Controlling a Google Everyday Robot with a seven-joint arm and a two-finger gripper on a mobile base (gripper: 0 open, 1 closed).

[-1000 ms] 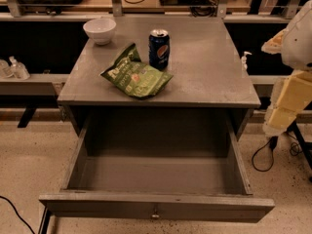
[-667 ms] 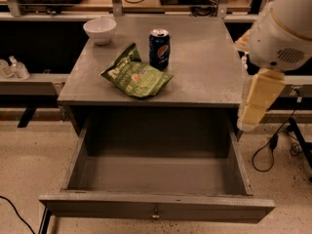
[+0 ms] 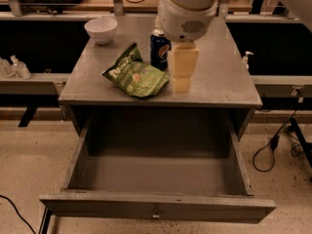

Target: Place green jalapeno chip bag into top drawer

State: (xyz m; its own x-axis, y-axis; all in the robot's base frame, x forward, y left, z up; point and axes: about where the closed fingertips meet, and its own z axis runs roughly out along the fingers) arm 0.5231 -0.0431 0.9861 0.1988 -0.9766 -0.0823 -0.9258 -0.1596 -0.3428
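Observation:
The green jalapeno chip bag (image 3: pixel 135 74) lies flat on the grey cabinet top (image 3: pixel 219 77), left of centre, with white lettering and a pale patch. The top drawer (image 3: pixel 158 177) is pulled fully open below it and is empty; its front panel has a small metal knob (image 3: pixel 156 211). My gripper (image 3: pixel 181 84) hangs from the white arm (image 3: pixel 187 9) just right of the bag's right edge, above the cabinet top, its pale yellow fingers pointing down. It holds nothing that I can see.
A dark blue soda can (image 3: pixel 159 49) stands right behind the bag, partly hidden by the arm. A white bowl (image 3: pixel 101 29) sits at the back left corner. Cables (image 3: pixel 273 150) lie on the floor to the right.
The arm has swung from the right side of the cabinet leftward, to above the cabinet top next to the bag. The bag, can and drawer have not moved.

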